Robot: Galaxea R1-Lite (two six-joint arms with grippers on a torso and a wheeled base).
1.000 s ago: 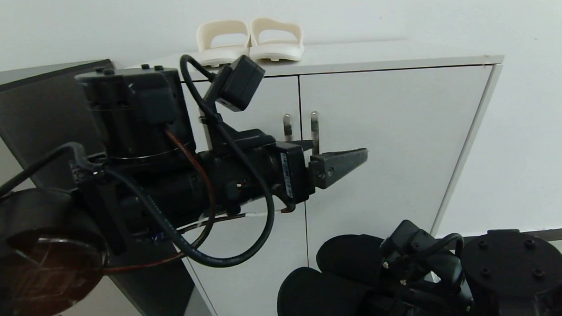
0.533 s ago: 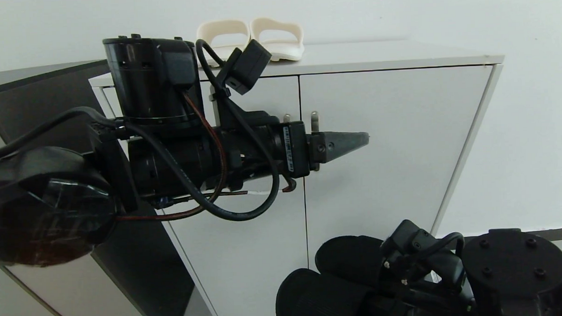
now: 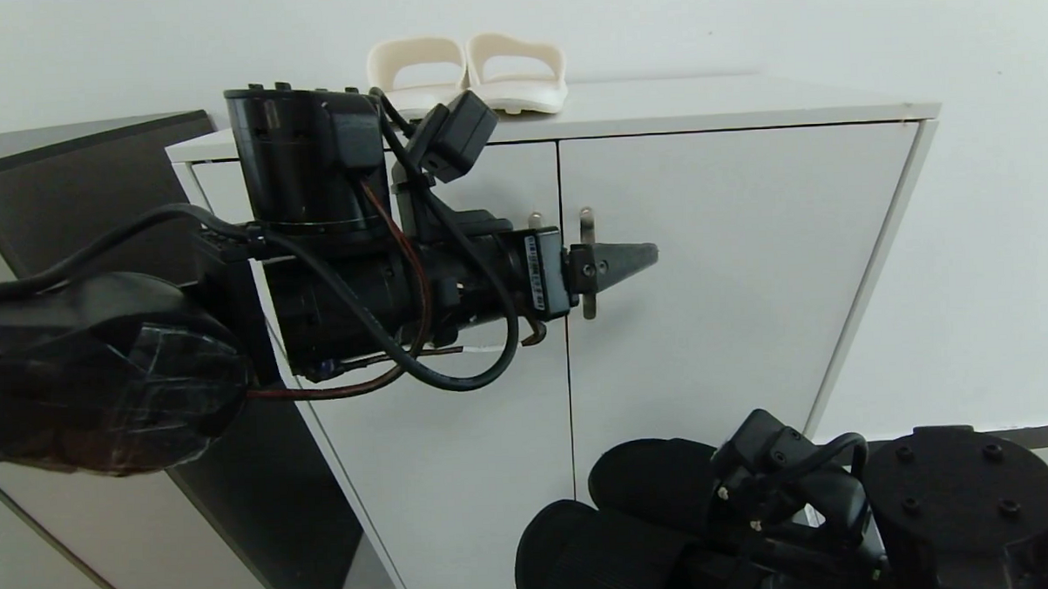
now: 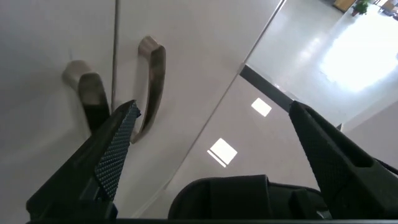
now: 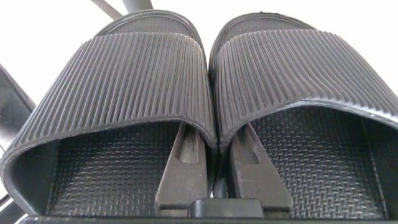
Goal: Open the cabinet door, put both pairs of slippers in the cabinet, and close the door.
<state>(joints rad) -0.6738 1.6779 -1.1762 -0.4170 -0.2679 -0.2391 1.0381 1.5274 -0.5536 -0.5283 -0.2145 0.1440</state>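
Progress nil: cabinet (image 3: pixel 733 278) shut, nothing stowed. My left gripper (image 3: pixel 640 257), jaws apart, sits at the right door handle (image 3: pixel 586 227). My right gripper (image 5: pixel 213 140) is clamped on the black slippers (image 3: pixel 636 500), 5 o'clock. Cream slippers (image 3: pixel 467 74) sit atop the cabinet, 12 o'clock.

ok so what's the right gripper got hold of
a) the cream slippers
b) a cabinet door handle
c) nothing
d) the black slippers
d: in the right wrist view the right gripper is clamped on the touching inner walls of the black slippers, while the cream slippers sit on the cabinet top.
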